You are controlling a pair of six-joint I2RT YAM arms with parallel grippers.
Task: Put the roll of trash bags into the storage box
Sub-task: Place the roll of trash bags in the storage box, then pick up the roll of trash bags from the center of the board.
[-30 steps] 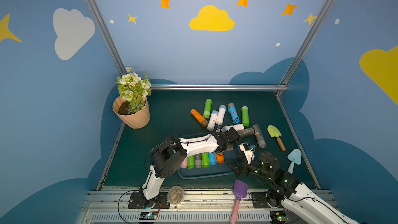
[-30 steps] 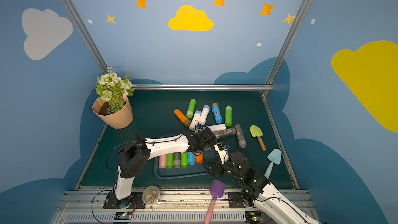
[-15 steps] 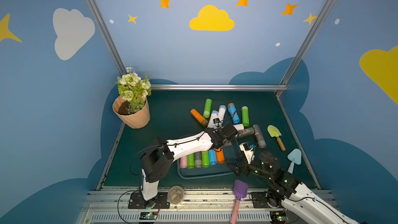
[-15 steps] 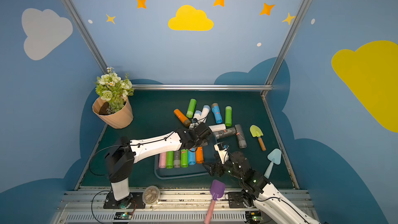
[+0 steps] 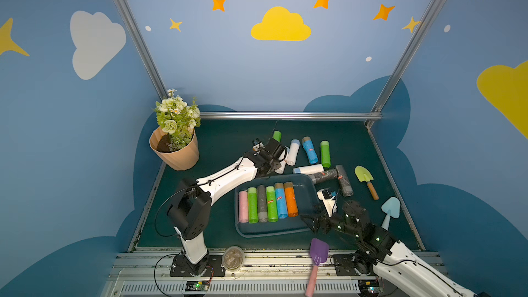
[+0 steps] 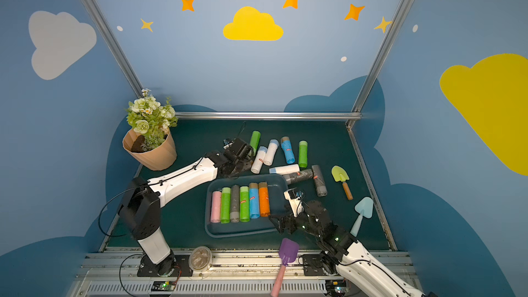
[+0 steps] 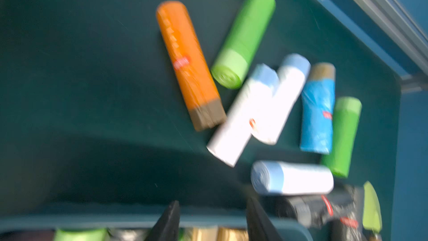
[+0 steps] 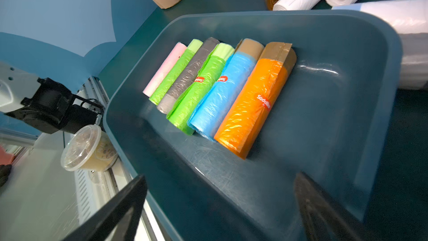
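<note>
1. The storage box (image 5: 273,233) is sitting on the desk (image 5: 223,150) close to the front rail (image 5: 257,261), in both top views.
2. A row of six rolls (image 8: 208,84) is lying side by side inside it, packed toward the left arm's side: pink, green, grey, green, blue, orange. The floor on the right arm's side is showing bare.
3. The left gripper (image 7: 212,201) is hanging by the box's far rim, jaws standing apart with nothing between them. The wrist view is smeared; the tips seem to be just above the rim, but I cannot tell whether they are touching it.
4. A loose orange roll (image 7: 190,63) is lying on the desk beyond that rim with a green roll (image 7: 243,38) just beside it. Two white rolls (image 7: 238,121) are touching each other next to both.
5. Further rolls are lying on the desk behind the box and toward its right: a blue roll (image 5: 310,150), a second green roll (image 5: 325,154), a third white roll (image 5: 308,169), and two dark grey rolls (image 5: 328,175) touching at an angle near the box's far right corner.
6. The right gripper (image 8: 218,179) is hovering at the box's near right edge, jaws spread wide and gripping nothing. Its wrist view is looking across the boxed rolls.
7. A flower pot (image 5: 177,157) is standing at the far left of the desk. A green trowel (image 5: 363,173) and a pale blue trowel (image 5: 391,208) are lying along the right edge. A purple shovel (image 5: 318,251) and a lidded cup (image 5: 233,258) are resting at the front rail.
</note>
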